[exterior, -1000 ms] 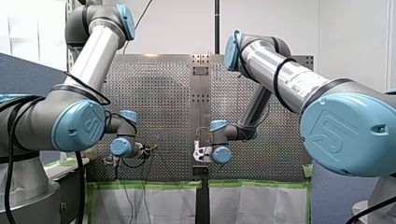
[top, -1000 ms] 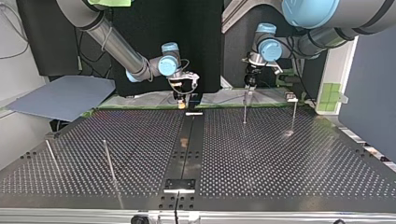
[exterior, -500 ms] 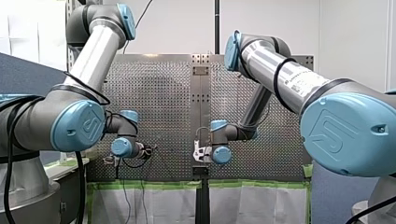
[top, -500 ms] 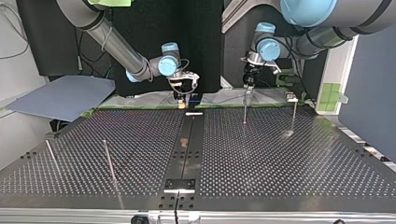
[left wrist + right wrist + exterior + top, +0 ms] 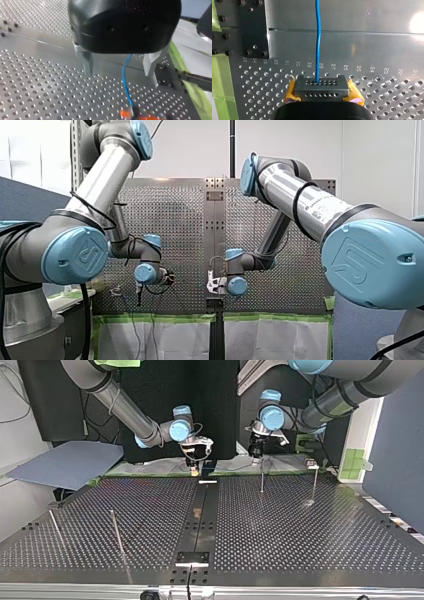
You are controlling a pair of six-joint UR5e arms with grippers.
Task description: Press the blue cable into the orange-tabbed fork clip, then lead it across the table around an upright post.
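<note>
The thin blue cable [image 5: 318,42] leaves a dark perforated block [image 5: 322,86] and runs ahead over the plate. My right gripper [image 5: 322,93] is shut on that block, a yellow pad [image 5: 292,91] against each side. In the top view it [image 5: 196,466] is at the table's far edge by the middle strip. My left gripper [image 5: 118,74] is open, its metal fingers [image 5: 86,62] wide apart. The cable [image 5: 125,82] passes loosely between them, down to a blurred orange and dark thing [image 5: 127,113]. My left gripper [image 5: 257,451] hangs just above and beside an upright post [image 5: 261,477].
More upright posts stand on the perforated table: one at the top view's right [image 5: 315,482], two at its near left [image 5: 116,532] [image 5: 54,527]. A black strip [image 5: 200,510] runs down the middle. A grey board [image 5: 65,462] lies beyond the far left corner. Green tape [image 5: 223,82] lines the edge.
My left arm has swung toward the table's middle, leftward in the top view, with its gripper now just left of the post. My right arm has not moved.
</note>
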